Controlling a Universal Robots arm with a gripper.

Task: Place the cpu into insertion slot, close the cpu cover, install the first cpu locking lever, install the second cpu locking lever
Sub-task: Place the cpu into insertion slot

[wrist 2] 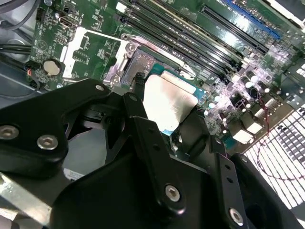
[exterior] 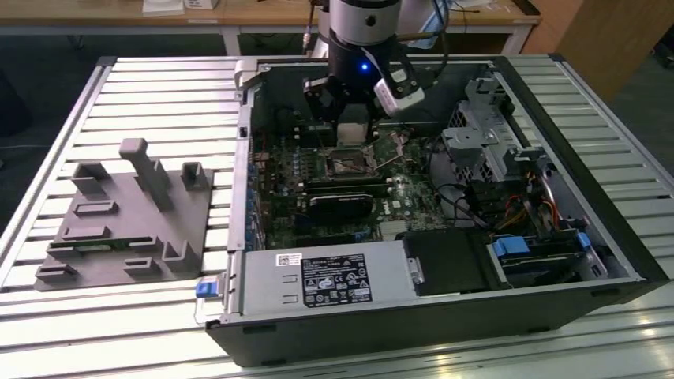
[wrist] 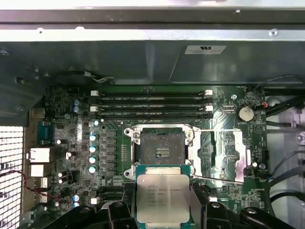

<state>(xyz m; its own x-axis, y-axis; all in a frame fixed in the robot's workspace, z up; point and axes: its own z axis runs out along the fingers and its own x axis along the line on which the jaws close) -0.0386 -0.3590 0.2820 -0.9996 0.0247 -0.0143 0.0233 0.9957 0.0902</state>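
Tool [wrist: 163,212]: pinching the cpu [wrist: 163,191] by two opposite edges, pale face showing, held over the motherboard [wrist: 217,119] just beside the open slot [wrist: 162,149], not seated. Cover [wrist: 221,152]: swung open beside the slot. Case [exterior: 368,339] lies on the table [exterior: 158,87].

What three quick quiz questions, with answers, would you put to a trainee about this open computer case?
1. True or false: the cpu already sits in the insertion slot.
2. Choose: the cpu cover is A) shut over the slot, B) swung open beside the slot, C) lying outside the case.
3. Fill in: the gripper is shut on the ____.
Key: 1 false; 2 B; 3 cpu.
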